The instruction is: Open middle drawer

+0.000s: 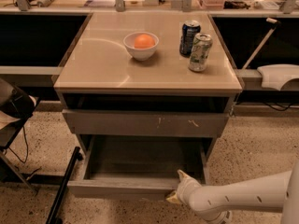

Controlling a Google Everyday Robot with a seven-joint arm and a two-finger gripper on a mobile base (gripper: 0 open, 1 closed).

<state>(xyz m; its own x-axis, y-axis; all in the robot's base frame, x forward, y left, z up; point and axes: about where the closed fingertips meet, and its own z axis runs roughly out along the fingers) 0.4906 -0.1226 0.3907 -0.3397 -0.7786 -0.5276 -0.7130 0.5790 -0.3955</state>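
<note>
The middle drawer (121, 189) stands pulled out at the lower centre of the frame, beneath the tabletop (103, 64). My hand (175, 187) is at the right end of its front panel; I cannot tell whether it grips.

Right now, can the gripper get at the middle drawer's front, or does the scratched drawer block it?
Likely yes: the gripper sits at the front right corner of the middle drawer; the scratched drawer lies further back.

No print seems legible on dark can (189, 38) or pale can (200, 52).
</note>
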